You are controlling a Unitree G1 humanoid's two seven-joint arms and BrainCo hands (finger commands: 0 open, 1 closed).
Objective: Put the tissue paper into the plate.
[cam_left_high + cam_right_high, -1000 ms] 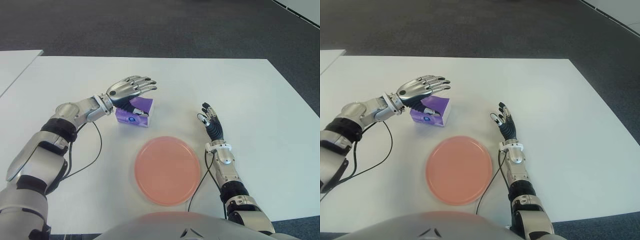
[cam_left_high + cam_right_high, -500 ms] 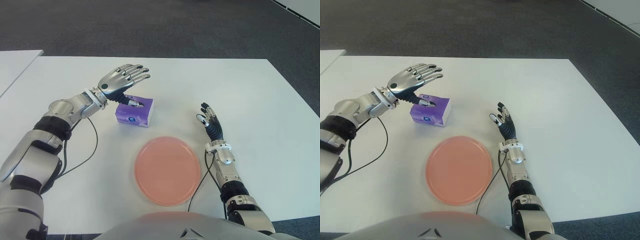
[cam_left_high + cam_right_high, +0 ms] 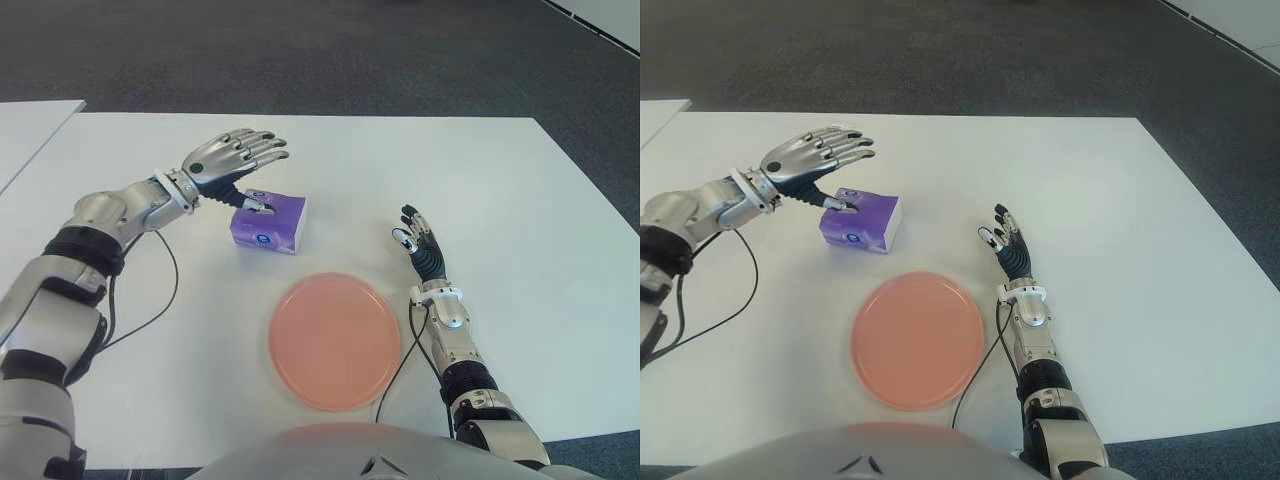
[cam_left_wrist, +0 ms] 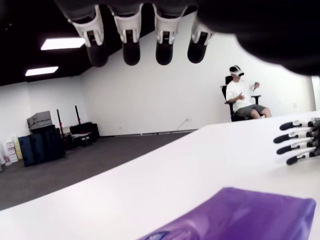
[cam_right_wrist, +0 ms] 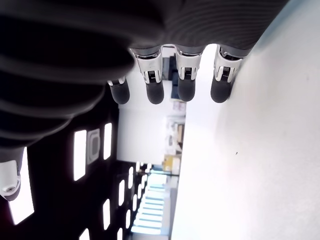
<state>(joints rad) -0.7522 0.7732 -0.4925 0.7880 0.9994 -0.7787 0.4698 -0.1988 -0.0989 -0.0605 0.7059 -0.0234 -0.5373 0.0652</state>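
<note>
1. The tissue pack (image 3: pixel 268 223), purple, is seen lying flat on the white counter (image 3: pixel 520 200), on the far-left side of the pink plate (image 3: pixel 335 340) and apart from it; nothing is seen on the plate.
2. The left robot hand (image 3: pixel 228 160) is held just above and to the left of the tissue pack, over its left edge, palm down.
3. Its four fingers (image 4: pixel 131 42) are shown extended and spread in the left wrist view, with nothing between them; the hand is released, no grasp.
4. The thumb tip (image 3: pixel 257 207) is seen at the pack's top left edge; contact cannot be confirmed.
5. In the left wrist view the purple pack (image 4: pixel 240 217) is seen below the fingertips, with a clear gap to them.
6. The right robot hand (image 3: pixel 420 240) is seen to the right of the plate, near its far-right rim, fingers pointing away from the robot.
7. Its fingers (image 5: pixel 186 80) are shown straight and slightly apart in the right wrist view; released, nothing held.
8. A seated person (image 4: pixel 242 97) is visible in the room background of the left wrist view.
</note>
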